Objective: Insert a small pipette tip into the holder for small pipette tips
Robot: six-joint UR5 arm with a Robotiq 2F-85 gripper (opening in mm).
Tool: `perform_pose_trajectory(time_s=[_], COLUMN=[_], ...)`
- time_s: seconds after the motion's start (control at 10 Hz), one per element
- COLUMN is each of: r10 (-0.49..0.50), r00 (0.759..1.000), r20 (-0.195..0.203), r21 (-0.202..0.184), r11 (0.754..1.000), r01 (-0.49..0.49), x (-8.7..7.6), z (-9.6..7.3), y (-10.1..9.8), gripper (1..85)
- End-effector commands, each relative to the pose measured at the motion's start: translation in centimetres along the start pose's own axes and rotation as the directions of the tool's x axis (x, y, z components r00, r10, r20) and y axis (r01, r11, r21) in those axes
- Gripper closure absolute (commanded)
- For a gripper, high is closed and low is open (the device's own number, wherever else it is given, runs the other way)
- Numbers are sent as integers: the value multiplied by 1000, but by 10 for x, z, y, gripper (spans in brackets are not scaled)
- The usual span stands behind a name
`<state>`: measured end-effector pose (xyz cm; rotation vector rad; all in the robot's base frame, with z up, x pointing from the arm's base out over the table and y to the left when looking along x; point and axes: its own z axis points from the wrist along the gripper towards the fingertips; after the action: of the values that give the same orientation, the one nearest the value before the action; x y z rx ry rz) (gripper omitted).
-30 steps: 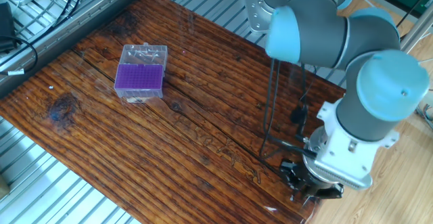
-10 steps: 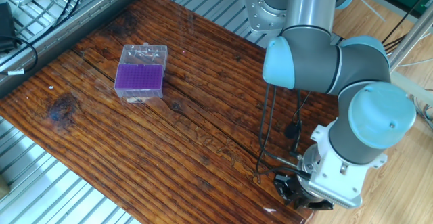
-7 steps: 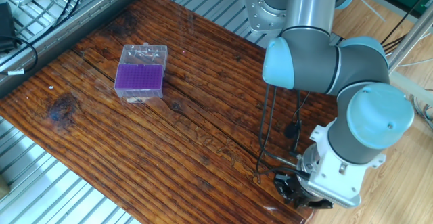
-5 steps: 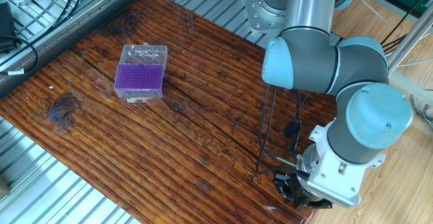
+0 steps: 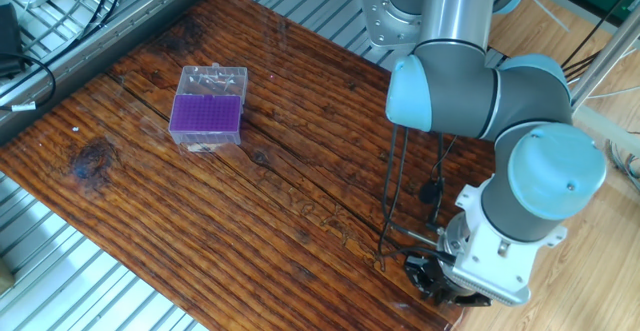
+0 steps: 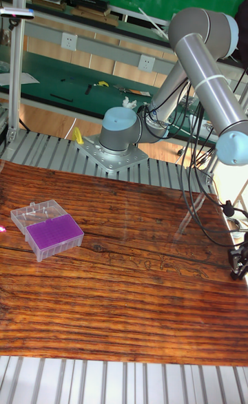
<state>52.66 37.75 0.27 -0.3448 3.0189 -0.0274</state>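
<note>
The holder for small pipette tips is a small clear box with a purple hole grid on top. It stands on the left part of the wooden table, and its clear lid lies open behind it. The tall fixed view shows the holder at the table's left side. My gripper hangs low over the table's near right corner, far from the holder. Its dark fingers are mostly hidden under the white wrist. In the tall fixed view the gripper sits at the right edge of the picture. I can make out a few small pipette tips in the open lid.
The wooden table lies on a slatted metal frame. Black cables hang from the arm down to the wrist. The arm's base is bolted behind the table's far edge. More cables lie at the upper left.
Since three seconds ago the wrist and gripper have shifted slightly left and lower over the table corner. Over the last second almost nothing has moved. The holder has stayed put.
</note>
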Motion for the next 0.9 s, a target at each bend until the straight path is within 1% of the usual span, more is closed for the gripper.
perform_pose_trajectory(time_s=[0.0, 0.5, 0.8], r10=[11, 7, 11], r00=[1000, 1000, 1000], r20=[-7, -8, -4], r21=[-15, -12, 0], r11=[1000, 1000, 1000], r01=[-11, -7, -11], x=[3, 4, 3], z=[1, 2, 2], y=[3, 1, -2], gripper=[617, 633, 680])
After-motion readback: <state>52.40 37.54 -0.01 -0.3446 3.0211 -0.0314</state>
